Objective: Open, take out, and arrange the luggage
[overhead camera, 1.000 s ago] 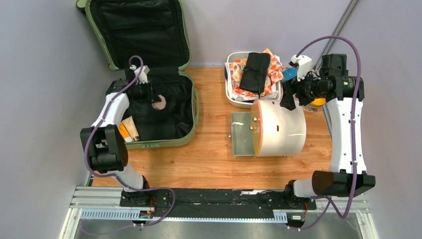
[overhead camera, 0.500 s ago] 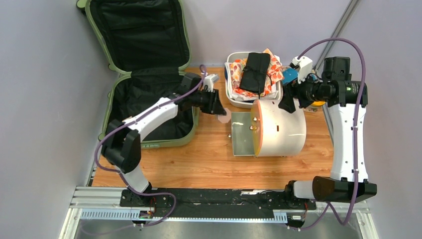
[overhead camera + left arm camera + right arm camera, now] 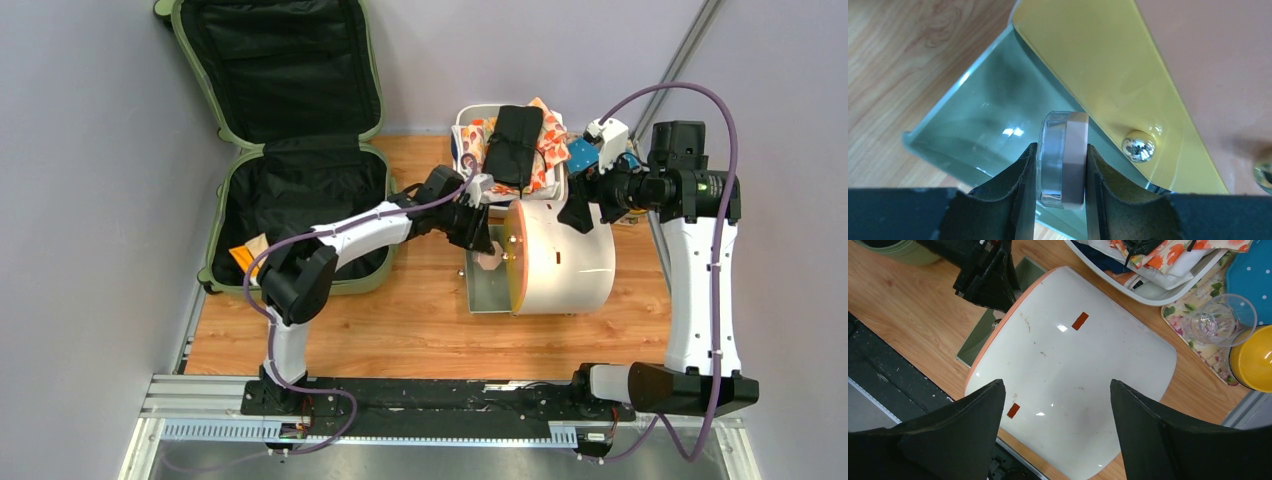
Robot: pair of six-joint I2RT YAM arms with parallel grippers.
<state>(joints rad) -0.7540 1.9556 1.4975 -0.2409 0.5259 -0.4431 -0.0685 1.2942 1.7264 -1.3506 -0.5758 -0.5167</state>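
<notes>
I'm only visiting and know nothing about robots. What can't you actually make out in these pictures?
- Inside of the cream cylinder: top and right wrist views show only its outer shell.
- Contents of the small jar in the left tool: left wrist view, fingers cover its lower part.
- Part of the near edge of the luggage: top view, the left arm crosses it.
- Yellow bowl: right wrist view, cut off by the right edge.

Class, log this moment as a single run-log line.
luggage: open | left gripper: shut on round compact, over green tray | right gripper: open, above cream cylinder
</notes>
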